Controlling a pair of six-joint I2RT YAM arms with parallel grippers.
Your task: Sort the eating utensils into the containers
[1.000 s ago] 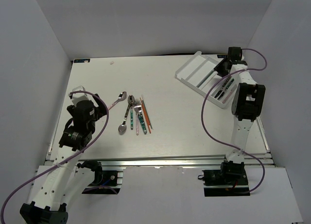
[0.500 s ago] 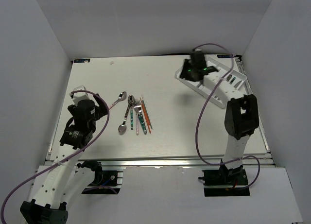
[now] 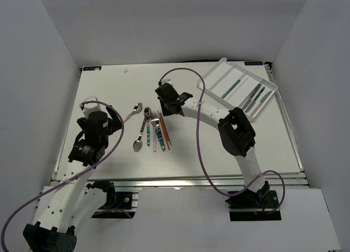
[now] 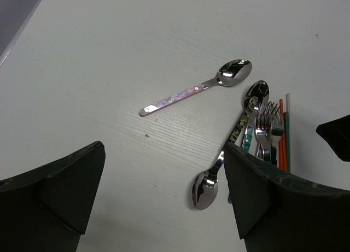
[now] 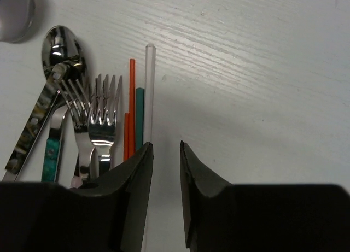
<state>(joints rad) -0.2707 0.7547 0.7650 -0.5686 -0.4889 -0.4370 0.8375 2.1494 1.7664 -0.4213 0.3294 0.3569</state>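
Because the thin sticks are lying packed against the forks (image 5: 104, 115), I am holding the right fingers (image 5: 131, 197) narrowly parted, gripping nothing, at the pale chopstick (image 5: 149, 88) on the pile's outer edge, beside the orange chopstick (image 5: 131, 99). The left fingers (image 4: 54, 192) are hanging wide apart over the matte surface (image 4: 109, 44) near the glossy pink-handled spoon (image 4: 194, 88), while the low-walled white tray (image 3: 229, 71) is sitting at the far right corner.

I see forks, spoons and chopsticks (image 3: 155, 133) bunched on the desk (image 3: 219, 148), a pink-handled spoon (image 3: 132, 112) just beside them. More utensils (image 3: 256, 96) lie in the white tray (image 3: 220, 77).
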